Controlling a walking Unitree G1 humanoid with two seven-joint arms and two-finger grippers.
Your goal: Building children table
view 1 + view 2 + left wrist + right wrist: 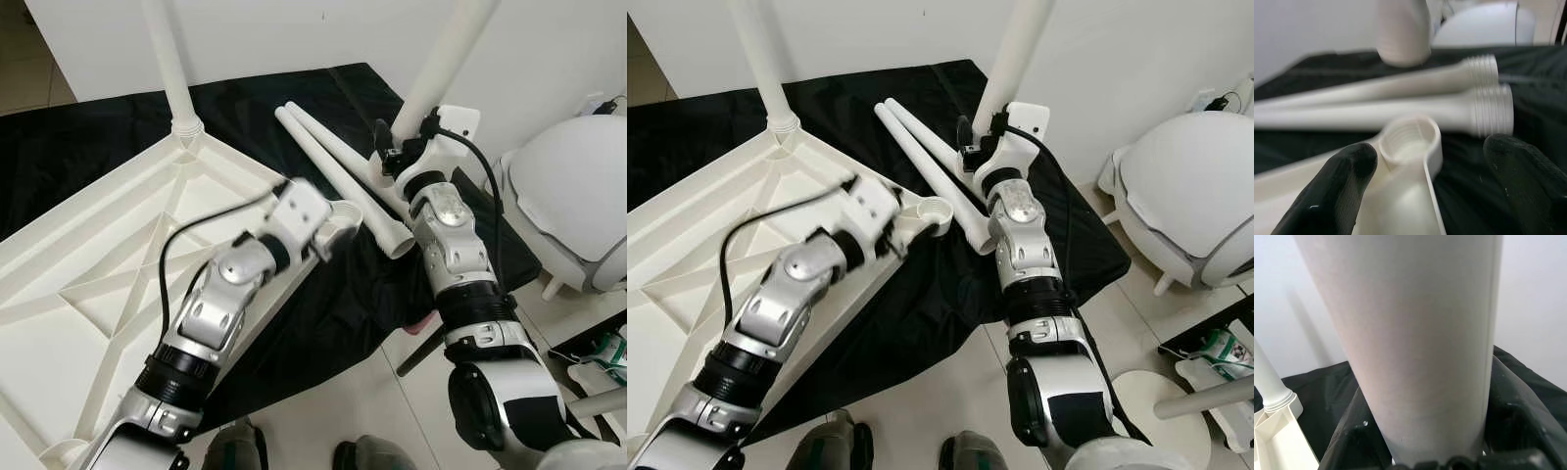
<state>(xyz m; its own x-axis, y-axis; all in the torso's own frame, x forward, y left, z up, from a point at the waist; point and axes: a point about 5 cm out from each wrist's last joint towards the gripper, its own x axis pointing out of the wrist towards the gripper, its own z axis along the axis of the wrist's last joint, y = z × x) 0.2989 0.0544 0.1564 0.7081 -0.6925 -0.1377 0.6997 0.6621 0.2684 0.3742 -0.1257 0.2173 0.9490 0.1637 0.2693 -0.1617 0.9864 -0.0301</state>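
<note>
So the white tabletop (108, 264) is lying upside down on a black cloth (294, 98), ribs facing up, with one leg (168, 59) already standing in its far corner socket. The left gripper (328, 230) sits right at the near corner socket (345, 212), a bit blurry, its fingers open. The right gripper (392, 147) is clamped around another white leg (446, 54), holding it tilted up. Two spare legs (343, 171) lie on the cloth between the arms.

Upturned white tabletop (88, 255), one leg (168, 59) fitted
</note>
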